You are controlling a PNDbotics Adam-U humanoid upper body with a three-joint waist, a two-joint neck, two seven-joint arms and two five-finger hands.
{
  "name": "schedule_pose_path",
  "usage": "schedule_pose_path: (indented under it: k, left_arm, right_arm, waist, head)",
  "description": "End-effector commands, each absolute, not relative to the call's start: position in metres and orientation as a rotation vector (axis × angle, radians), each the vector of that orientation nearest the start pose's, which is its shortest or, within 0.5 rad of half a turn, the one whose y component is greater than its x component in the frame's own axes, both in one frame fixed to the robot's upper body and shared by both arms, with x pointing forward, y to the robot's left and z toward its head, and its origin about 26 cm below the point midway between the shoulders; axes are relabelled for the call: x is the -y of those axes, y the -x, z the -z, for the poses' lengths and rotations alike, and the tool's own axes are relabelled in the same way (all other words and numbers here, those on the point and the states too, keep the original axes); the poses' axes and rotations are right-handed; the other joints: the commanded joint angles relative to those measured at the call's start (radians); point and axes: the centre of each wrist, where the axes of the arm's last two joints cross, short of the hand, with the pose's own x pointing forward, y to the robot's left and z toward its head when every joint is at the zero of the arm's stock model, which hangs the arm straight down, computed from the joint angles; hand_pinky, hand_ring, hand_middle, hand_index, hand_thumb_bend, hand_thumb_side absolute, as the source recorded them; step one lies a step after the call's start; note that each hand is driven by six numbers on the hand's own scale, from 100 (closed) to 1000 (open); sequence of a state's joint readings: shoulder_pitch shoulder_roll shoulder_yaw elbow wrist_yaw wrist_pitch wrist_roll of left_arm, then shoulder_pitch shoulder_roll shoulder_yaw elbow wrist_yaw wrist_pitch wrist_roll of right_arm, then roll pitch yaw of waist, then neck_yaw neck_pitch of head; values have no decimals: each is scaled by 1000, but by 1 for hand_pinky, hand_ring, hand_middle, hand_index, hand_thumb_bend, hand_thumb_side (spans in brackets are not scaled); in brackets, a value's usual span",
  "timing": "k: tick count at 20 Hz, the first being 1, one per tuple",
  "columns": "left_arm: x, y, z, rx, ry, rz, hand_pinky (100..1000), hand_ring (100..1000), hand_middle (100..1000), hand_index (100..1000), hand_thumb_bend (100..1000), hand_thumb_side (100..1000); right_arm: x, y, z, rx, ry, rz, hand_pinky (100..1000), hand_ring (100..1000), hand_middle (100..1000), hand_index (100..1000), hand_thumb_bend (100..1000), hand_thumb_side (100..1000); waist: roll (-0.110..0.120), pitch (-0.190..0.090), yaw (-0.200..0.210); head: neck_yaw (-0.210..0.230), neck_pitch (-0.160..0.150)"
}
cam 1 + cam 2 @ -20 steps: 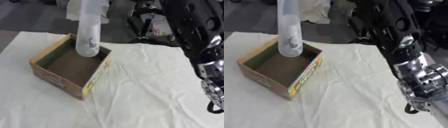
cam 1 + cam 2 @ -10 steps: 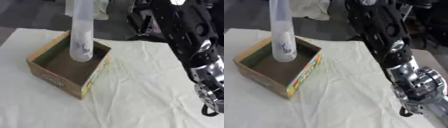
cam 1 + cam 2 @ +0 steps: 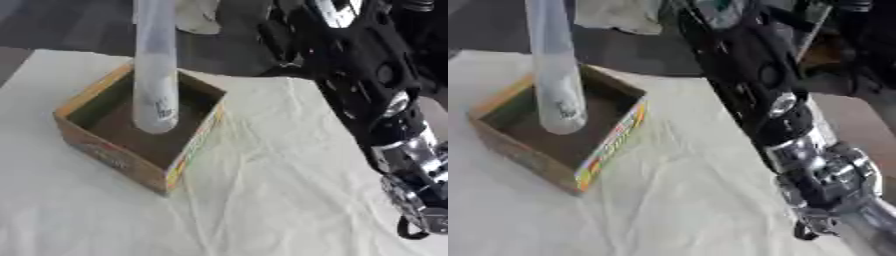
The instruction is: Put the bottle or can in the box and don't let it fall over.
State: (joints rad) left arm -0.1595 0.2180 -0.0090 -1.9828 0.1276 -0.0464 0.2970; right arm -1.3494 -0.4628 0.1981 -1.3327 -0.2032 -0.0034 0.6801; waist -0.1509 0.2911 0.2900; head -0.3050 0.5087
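Observation:
A tall, pale bottle [image 3: 156, 95] stands upright with its lower end inside an open cardboard box [image 3: 194, 150] that has colourful print on its side. The bottle's top runs out of the upper edge of the view, so I cannot see what holds it. The box sits at the left on a white cloth [image 3: 280, 195]. My right arm [image 3: 367, 75], black with a silver joint [image 3: 824, 175], comes down from the upper right to the lower right corner, apart from the box. Neither hand shows.
The wrinkled white cloth covers the table to the right of and in front of the box. Beyond the far table edge lie dark floor and a pale crumpled thing [image 3: 197, 15].
The bottle's lower end has moved from the box's far right corner toward the box's middle and sits lower. My right arm now reaches further into the view.

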Motion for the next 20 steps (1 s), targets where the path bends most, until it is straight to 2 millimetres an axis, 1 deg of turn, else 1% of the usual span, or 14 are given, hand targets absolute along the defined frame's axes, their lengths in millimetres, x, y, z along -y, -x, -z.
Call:
schedule_pose_path:
  k: [1, 7, 10, 13, 20]
  left_arm:
    - [-253, -286, -156, 2203, -115, -136, 806, 453, 632, 718, 161, 807]
    - [-252, -286, -156, 2203, -113, -138, 806, 453, 632, 718, 162, 808]
    - [-252, -286, -156, 2203, -110, -137, 806, 452, 631, 718, 162, 808]
    - [-252, -286, -157, 2204, -108, -139, 806, 452, 631, 718, 159, 815]
    - [-251, -286, -156, 2204, -105, -139, 806, 451, 631, 718, 161, 808]
  right_arm:
    - [164, -392, -450, -2957, 242, 1979, 818, 299, 461, 555, 100, 106]
    - [162, -392, -444, -2944, 216, 1976, 816, 301, 461, 555, 100, 103]
    - [161, -391, -442, -2928, 213, 1978, 815, 321, 466, 559, 100, 100]
    - [160, -391, -437, -2916, 219, 1968, 818, 340, 472, 565, 100, 100]
    - [160, -394, -426, -2893, 233, 1993, 823, 349, 485, 569, 100, 100]
  waist:
    - [7, -12, 2]
    - [5, -8, 2]
    - [5, -8, 1]
    - [6, -6, 0]
    - [8, -1, -1]
  head:
    - [5, -9]
    - [10, -10]
    - [9, -12]
    - [9, -14]
    - [11, -16]
